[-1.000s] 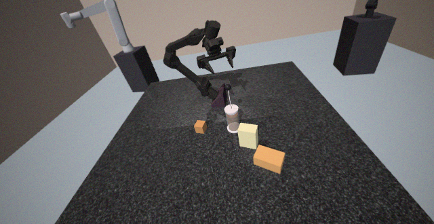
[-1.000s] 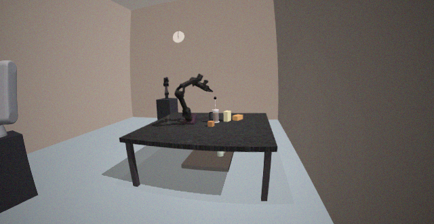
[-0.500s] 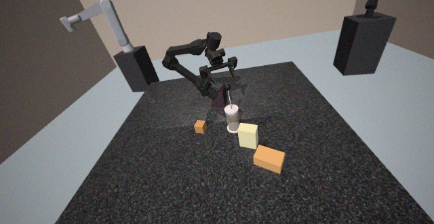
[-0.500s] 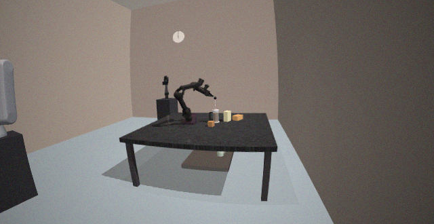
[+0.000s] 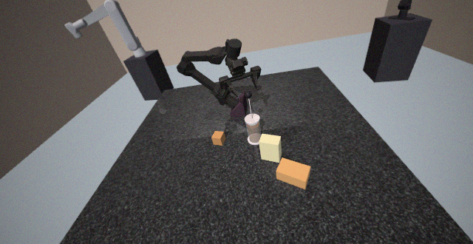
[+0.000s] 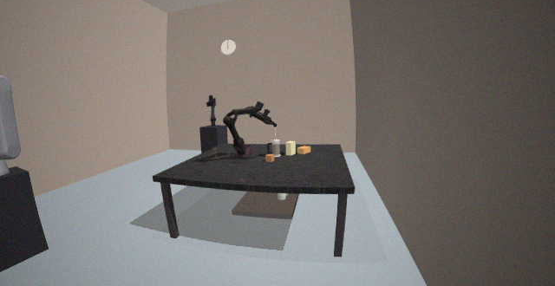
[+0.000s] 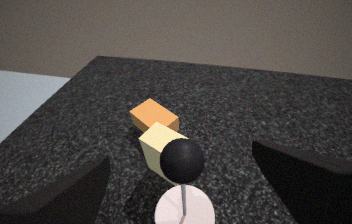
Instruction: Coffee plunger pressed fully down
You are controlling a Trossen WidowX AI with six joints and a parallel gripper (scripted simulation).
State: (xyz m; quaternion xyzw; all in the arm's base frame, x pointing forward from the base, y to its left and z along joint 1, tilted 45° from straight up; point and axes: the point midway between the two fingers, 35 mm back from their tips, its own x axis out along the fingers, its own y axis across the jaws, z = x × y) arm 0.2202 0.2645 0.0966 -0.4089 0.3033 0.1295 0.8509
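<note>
The coffee press (image 5: 253, 132) (image 6: 276, 148) stands upright on the dark table, clear-walled with a pale lid (image 5: 252, 118) (image 7: 198, 207). Its plunger is up: a thin rod rises from the lid to a round black knob (image 5: 248, 95) (image 7: 182, 161). My gripper (image 5: 247, 91) (image 6: 274, 125) (image 7: 181, 155) is open and empty, with its fingers wide apart at about knob height. In the wrist view the knob shows between the two fingers, a little nearer the camera's lower edge. Whether the knob lies fully between the fingertips in depth is hard to tell.
A pale yellow block (image 5: 270, 148) (image 6: 290, 148) (image 7: 152, 152) stands close beside the press, with a larger orange block (image 5: 293, 171) (image 6: 303, 150) (image 7: 153, 114) beyond it. A small orange cube (image 5: 218, 138) (image 6: 270, 158) lies on the press's other side.
</note>
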